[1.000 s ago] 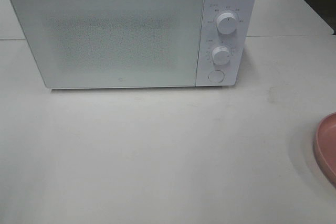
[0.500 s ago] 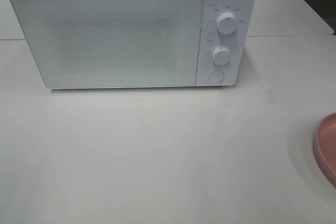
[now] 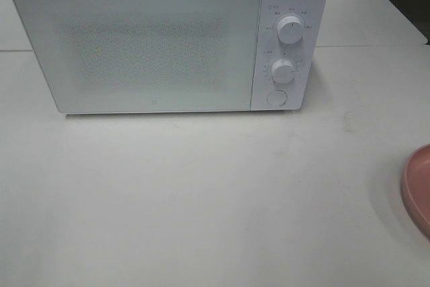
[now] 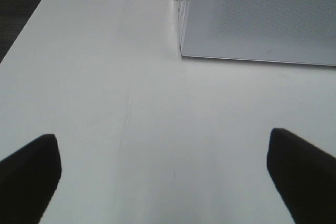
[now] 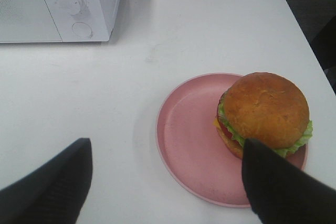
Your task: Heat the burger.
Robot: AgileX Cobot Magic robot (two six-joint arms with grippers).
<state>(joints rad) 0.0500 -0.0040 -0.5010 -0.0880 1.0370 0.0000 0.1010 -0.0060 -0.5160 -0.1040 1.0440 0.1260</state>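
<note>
The burger, with a golden-brown bun, green lettuce and a red tomato slice, sits on the right part of a round pink plate in the right wrist view. My right gripper hangs open above the plate's near side, one finger close to the burger, holding nothing. In the exterior high view only the plate's edge shows at the right border, and the burger is out of view there. My left gripper is open over bare table, short of the microwave's left front corner. Neither arm shows in the exterior high view.
A white microwave stands at the back of the white table with its door shut. Two round dials and a round button sit on its right panel. The table's left edge runs past my left gripper.
</note>
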